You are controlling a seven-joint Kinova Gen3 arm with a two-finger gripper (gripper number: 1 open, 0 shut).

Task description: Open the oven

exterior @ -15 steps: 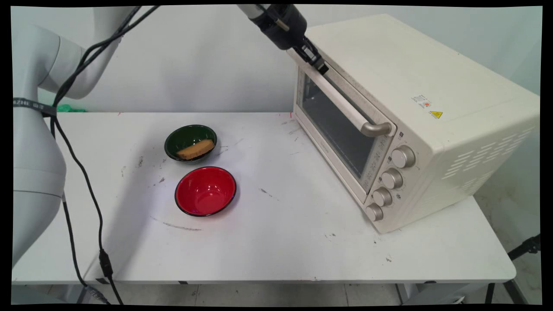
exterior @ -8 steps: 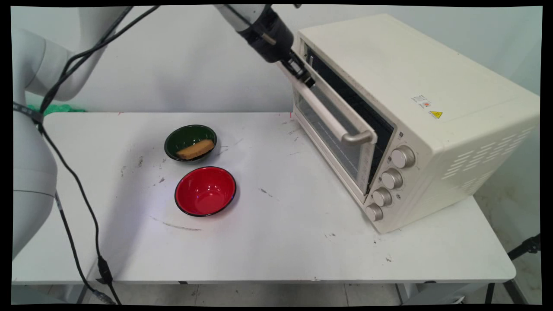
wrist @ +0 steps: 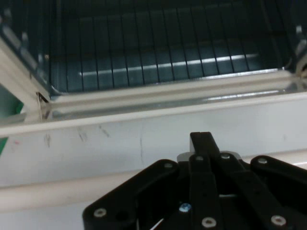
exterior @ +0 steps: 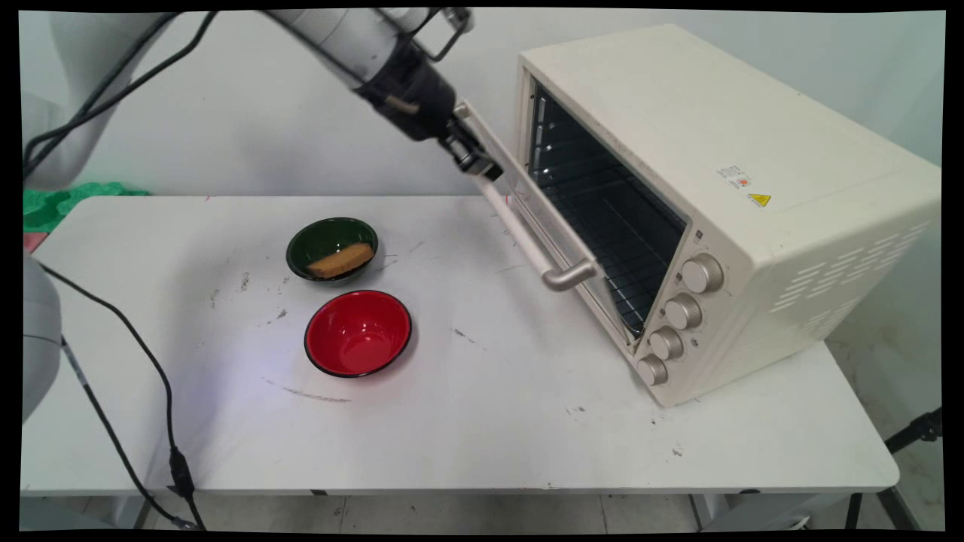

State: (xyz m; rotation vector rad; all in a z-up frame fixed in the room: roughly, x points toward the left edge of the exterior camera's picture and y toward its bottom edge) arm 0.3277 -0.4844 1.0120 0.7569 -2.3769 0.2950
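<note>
Cream enamel toaster oven [exterior: 678, 113], item one: you find it on the right half of the white surface [exterior: 489, 436], angled so its front faces left and toward the camera. Four knobs [exterior: 684, 310] run down the front's right side.

Door [exterior: 520, 184]: hinged along its bottom edge, tilted roughly halfway down, neither shut nor flat. The dark cavity and its wire rack [exterior: 602, 218] stand exposed.

Handle [exterior: 520, 241]: a pale bar across the door's top edge. Your claw [exterior: 476, 159] sits at the bar's far end. As far as both views allow, its fingers are shut at the bar, not clamped on it. The hand view shows the black linkage [wrist: 206, 143] against the door's upper edge, with the rack [wrist: 158, 52] beyond.

Step in hand, as judged: the door is mid-swing under your claw.

Handling note: the handle rides an arc about the low hinge. Any further travel calls for a path that goes outward and down together, wrist turning with the bar. A straight pull would likely strain the claw or shift the oven.

Green bowl [exterior: 331, 248]: left of centre, holding one browned slice [exterior: 340, 260], probably bread. Well apart from the door.

Red bowl [exterior: 358, 333]: just in front of the green one, nothing inside.
</note>
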